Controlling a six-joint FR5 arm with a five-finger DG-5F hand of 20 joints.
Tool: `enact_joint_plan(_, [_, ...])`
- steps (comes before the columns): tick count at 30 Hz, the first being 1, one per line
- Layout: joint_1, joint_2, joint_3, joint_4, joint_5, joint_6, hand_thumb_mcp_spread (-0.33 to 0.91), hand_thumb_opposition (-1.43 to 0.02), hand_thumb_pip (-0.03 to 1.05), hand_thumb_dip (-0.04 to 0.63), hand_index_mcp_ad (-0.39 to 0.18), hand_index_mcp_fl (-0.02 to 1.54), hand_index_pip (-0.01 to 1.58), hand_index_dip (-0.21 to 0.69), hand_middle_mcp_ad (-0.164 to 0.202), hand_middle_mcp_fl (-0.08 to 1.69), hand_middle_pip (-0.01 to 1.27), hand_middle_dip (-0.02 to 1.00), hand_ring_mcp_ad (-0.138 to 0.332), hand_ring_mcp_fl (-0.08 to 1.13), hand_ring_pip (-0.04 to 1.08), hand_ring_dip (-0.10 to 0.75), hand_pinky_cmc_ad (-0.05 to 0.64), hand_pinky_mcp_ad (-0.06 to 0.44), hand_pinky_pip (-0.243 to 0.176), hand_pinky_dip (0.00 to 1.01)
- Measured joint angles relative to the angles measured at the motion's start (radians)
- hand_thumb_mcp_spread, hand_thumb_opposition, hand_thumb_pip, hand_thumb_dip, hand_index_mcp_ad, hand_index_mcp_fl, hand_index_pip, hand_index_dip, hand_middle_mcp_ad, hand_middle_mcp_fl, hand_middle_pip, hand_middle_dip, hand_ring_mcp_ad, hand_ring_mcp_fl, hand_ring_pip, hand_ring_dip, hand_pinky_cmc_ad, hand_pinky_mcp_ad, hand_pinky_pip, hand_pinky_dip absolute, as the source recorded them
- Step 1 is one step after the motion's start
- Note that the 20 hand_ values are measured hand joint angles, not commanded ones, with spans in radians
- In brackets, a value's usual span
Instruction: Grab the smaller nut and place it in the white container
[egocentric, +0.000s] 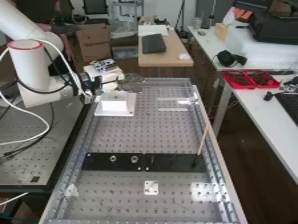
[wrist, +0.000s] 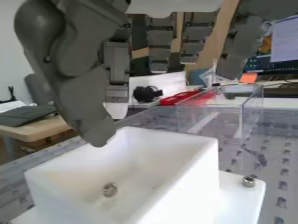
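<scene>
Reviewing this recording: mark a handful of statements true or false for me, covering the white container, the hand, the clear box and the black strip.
1. A small metal nut lies inside the white container. True.
2. The hand is gripping the nut. False: the hand is empty, and the nut lies on the container's floor.
3. The clear box sits inside the white container. False: it stands beside it.
4. Two small metal pieces are on the black strip. True.
</scene>
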Motion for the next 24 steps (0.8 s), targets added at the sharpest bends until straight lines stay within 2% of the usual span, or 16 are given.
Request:
enact_joint_plan(8, [-0.017,0.026,-0.003,-0.010,0.021,0.009,0.41,-0.85,0.72,0.218,-0.171,0.02,1.27,0.140,0.070,0.01,0.13,0.24,0.112,0.00,0.10,0.138,0.333,0.288,0.049,0.18])
enact_joint_plan(13, [-0.042,0.075,0.013,-0.045,0.055,0.048,0.39,-0.83,0.72,0.223,-0.171,0.02,1.26,0.113,0.066,0.01,0.13,0.24,0.112,0.00,0.09,0.138,0.340,0.288,0.033,0.18])
enact_joint_plan(17, [-0.078,0.125,0.065,-0.122,0.122,0.090,0.38,-0.82,0.72,0.223,-0.171,0.02,1.23,0.112,0.070,0.01,0.12,0.24,0.113,0.00,0.09,0.134,0.340,0.288,0.037,0.19])
enact_joint_plan(20, [-0.102,0.158,0.111,-0.183,0.183,0.083,0.38,-0.82,0.72,0.223,-0.171,0.02,1.21,0.112,0.070,0.01,0.12,0.24,0.113,0.00,0.09,0.138,0.340,0.288,0.002,0.20])
enact_joint_plan(24, [-0.120,0.193,0.160,-0.237,0.263,0.063,0.35,-0.81,0.72,0.223,-0.171,0.02,1.14,0.101,0.070,0.01,0.12,0.24,0.113,0.00,0.09,0.138,0.340,0.290,0.000,0.22])
